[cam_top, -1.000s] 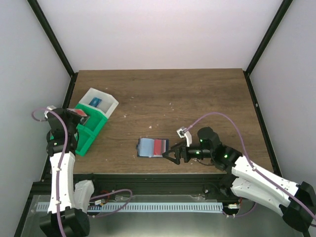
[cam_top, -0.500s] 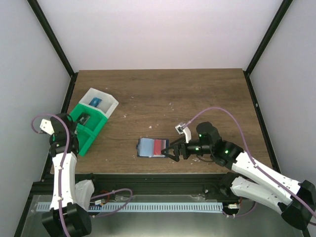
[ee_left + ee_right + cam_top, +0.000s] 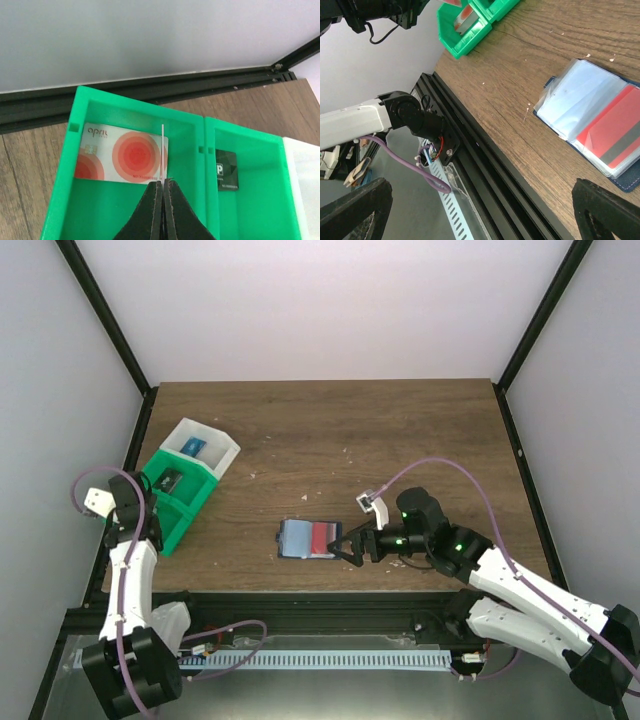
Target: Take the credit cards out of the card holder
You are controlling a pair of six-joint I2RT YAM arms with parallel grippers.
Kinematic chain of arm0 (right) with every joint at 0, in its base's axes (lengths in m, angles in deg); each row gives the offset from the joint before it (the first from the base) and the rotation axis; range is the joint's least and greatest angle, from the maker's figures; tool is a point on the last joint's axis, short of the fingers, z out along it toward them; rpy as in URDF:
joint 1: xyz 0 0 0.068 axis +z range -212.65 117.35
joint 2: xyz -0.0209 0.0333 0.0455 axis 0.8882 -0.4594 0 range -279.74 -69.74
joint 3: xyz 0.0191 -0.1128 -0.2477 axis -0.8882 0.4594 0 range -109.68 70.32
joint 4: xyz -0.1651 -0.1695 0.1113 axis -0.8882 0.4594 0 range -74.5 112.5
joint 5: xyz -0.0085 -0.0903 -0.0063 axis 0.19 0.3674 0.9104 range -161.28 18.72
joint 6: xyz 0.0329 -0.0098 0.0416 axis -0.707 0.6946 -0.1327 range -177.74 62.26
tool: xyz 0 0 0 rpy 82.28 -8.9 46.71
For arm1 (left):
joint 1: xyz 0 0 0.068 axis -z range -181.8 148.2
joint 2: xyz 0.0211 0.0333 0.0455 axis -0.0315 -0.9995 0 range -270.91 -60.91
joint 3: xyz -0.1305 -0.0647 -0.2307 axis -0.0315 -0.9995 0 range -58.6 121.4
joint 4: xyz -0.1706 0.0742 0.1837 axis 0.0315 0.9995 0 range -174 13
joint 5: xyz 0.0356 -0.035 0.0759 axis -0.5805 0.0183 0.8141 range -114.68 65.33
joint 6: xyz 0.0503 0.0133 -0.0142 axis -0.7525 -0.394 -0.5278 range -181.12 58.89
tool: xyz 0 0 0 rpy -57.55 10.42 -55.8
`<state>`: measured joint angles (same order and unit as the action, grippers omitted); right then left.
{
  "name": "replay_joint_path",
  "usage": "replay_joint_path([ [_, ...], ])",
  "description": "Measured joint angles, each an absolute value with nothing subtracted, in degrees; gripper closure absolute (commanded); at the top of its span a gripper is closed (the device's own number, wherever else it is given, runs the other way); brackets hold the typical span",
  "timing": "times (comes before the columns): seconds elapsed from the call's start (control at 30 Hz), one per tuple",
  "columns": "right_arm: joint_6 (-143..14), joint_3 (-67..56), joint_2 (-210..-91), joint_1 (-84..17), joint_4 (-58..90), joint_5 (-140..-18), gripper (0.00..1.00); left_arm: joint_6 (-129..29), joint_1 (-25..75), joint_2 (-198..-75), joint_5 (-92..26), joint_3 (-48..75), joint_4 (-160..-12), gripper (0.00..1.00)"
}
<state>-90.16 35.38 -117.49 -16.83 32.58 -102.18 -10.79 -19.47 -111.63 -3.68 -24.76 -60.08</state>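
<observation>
both wrist views: left gripper [image 3: 163, 184] pinched shut on edge-on credit card [image 3: 163, 147] over green bin [image 3: 199, 124] | second card [image 3: 122, 159] lying inside reads "april" | right gripper [image 3: 343, 546] wide open, empty, beside card holder [image 3: 308, 538] at near edge of desk [image 3: 400, 440], red card [image 3: 615, 131] inside

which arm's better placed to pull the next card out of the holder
Right: its open fingers sit beside the holder; the left fingers are over the green bin, shut on a card.

Wood table [image 3: 400, 440] w/ open card holder [image 3: 308, 538] near front edge, green/white bins [image 3: 180, 525] at left
</observation>
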Motion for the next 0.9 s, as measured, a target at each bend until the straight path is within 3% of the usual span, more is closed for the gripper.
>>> replay_joint_path([
  [0.2, -92.4, 35.6, -117.5, -16.8, 31.3, -102.2, 0.00, -11.6, -20.3, -112.3, -1.2, -25.7, -62.6, 1.00],
  [0.9, -94.4, 36.4, -117.4, -16.8, 30.0, -100.9, 0.00, -19.7, -25.8, -118.3, -10.9, -29.7, -75.4, 1.00],
])
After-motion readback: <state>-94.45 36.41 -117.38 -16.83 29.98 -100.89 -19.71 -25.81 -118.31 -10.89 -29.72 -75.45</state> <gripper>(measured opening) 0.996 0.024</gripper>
